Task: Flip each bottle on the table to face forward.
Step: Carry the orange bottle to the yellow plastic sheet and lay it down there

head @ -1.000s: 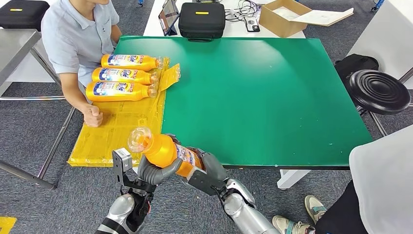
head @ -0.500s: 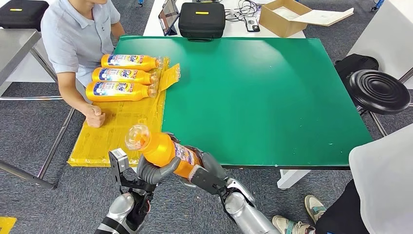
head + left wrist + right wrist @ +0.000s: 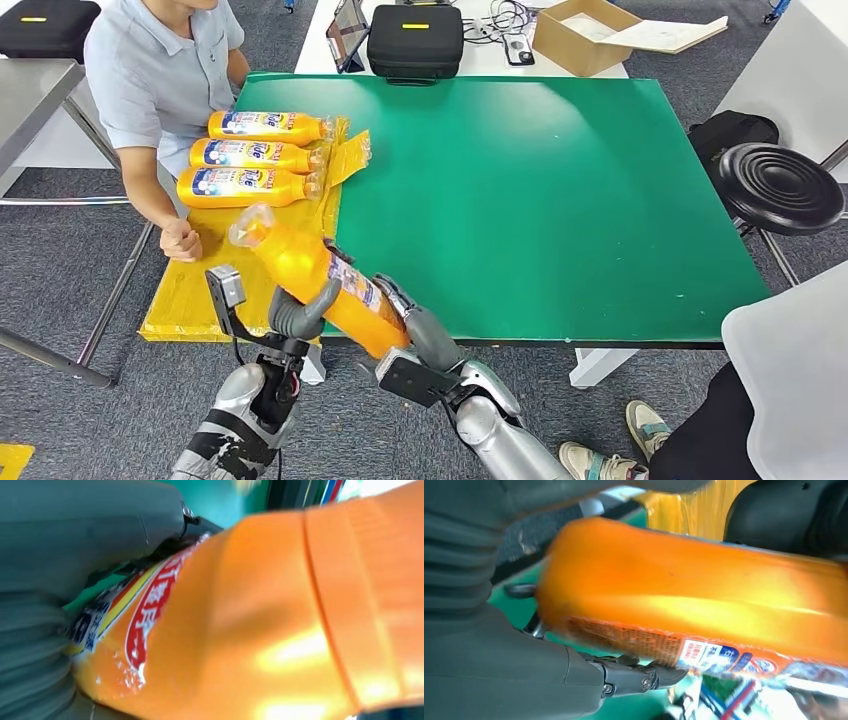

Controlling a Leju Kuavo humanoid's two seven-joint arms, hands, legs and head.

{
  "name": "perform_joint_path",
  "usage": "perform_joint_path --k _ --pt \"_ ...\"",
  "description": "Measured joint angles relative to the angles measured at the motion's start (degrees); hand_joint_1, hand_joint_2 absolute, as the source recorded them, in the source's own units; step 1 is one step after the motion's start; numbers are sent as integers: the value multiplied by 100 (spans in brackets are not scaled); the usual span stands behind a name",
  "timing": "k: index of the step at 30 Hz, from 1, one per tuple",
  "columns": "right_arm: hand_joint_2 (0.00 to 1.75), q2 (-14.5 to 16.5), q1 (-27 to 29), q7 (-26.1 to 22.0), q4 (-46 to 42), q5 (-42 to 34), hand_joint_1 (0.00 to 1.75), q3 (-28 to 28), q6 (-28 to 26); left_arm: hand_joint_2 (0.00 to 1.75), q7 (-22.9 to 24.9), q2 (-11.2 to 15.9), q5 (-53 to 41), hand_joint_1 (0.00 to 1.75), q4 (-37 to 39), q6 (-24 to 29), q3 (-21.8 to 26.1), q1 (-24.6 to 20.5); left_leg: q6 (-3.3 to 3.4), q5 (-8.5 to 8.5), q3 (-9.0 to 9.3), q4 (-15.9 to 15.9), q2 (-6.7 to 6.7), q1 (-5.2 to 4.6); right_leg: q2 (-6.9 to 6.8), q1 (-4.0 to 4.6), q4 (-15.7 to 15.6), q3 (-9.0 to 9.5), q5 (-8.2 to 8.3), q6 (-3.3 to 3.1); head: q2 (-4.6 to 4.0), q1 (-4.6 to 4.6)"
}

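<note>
From the head view, the left hand holds one orange bottle (image 3: pixel 315 280) above the bench's (image 3: pixel 560 200) near left corner, over the yellow sheet (image 3: pixel 240 260). The bottle tilts, cap toward the left edge. The left hand (image 3: pixel 295 315) wraps it from below; the right hand (image 3: pixel 405 320) is letting go of its base end. Three more bottles (image 3: pixel 255 157) lie side by side on the sheet at the far left corner, labels up, beside a seated person (image 3: pixel 160 90).

In the left wrist view, the left hand's thumb (image 3: pixel 100 525) presses the bottle's labelled side.

In the right wrist view, the right hand's fingers (image 3: pixel 634 675) stretch out open beside the bottle.
</note>
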Motion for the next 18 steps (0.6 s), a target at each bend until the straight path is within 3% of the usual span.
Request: perform_joint_path --k 3,10,18 --pt "0 -6 15 -53 -102 35 0 96 -326 175 -85 63 -450 175 20 491 152 -137 0 0 0 0 1 0 1 1 0 -3 0 0 0 -2" --pt "0 -92 3 -96 -294 -32 0 167 -984 175 -108 332 -1037 175 40 865 441 -351 -1 1 -1 0 1 2 -2 4 0 -5 0 -1 0 -2" --pt "0 -201 6 -96 -468 -337 0 164 -1472 175 -305 531 -2329 175 -21 1582 484 -568 1 2 -1 0 1 1 -2 2 0 -5 0 -1 0 -2"
